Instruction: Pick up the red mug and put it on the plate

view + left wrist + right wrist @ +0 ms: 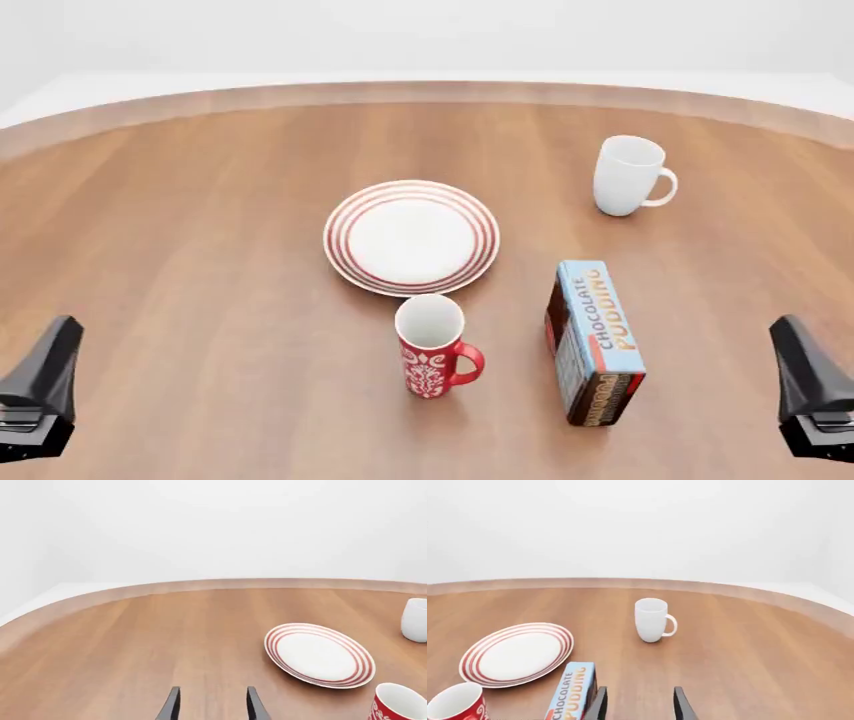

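Both pincers sit low at the near corners of the round brown wooden table [200, 300], each with its two dark fingers spread apart and nothing between them: the left gripper [210, 705] hovers over bare wood at the near left, and the right gripper [639, 705] hovers at the near right, well apart from every object. Near the middle of the table, toward the near edge, stands the small red ceramic mug [433, 348] with a white ornamental pattern, white rim and white inside, upright, its red handle turned to the right. Just beyond it, close to its far side but not touching, lies the round white plate [412, 237] with concentric red rings around its rim, flat on the wood and bare. To the right of the red mug, near it but apart, a blue and brown cardboard box [595, 340] rests on its long narrow side, running near to far; its upper face reads "CHOCOLATE PUDDING" in orange and white letters. Smaller print on its dark near end is too small to read. Farther away on the right stands a plain white ceramic mug [629, 175], upright, handle to the right, well apart from the plate.
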You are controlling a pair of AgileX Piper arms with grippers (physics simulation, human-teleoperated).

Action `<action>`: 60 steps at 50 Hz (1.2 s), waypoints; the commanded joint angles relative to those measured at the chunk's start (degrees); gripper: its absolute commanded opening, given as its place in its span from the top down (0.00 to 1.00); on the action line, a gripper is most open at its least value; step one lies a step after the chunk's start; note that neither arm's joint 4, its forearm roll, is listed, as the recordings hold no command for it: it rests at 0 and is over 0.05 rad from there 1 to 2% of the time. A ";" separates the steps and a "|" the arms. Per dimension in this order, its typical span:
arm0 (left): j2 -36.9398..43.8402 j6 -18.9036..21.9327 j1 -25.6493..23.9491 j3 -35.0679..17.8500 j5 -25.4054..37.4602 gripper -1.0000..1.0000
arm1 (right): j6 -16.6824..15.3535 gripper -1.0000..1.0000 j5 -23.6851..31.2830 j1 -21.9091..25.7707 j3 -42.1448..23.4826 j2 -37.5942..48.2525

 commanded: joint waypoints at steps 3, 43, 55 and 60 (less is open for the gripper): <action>0.00 0.00 0.00 0.00 0.00 0.00 | -0.43 0.00 0.03 0.72 -0.12 0.50; 0.00 0.00 0.00 0.00 0.00 0.00 | -13.22 0.00 8.28 21.81 -16.85 8.63; 0.00 0.00 0.00 0.00 0.00 0.00 | -13.93 0.00 12.66 27.50 -24.77 17.97; 0.00 0.00 0.00 0.00 0.00 0.00 | -15.35 0.00 15.32 28.88 -28.42 21.60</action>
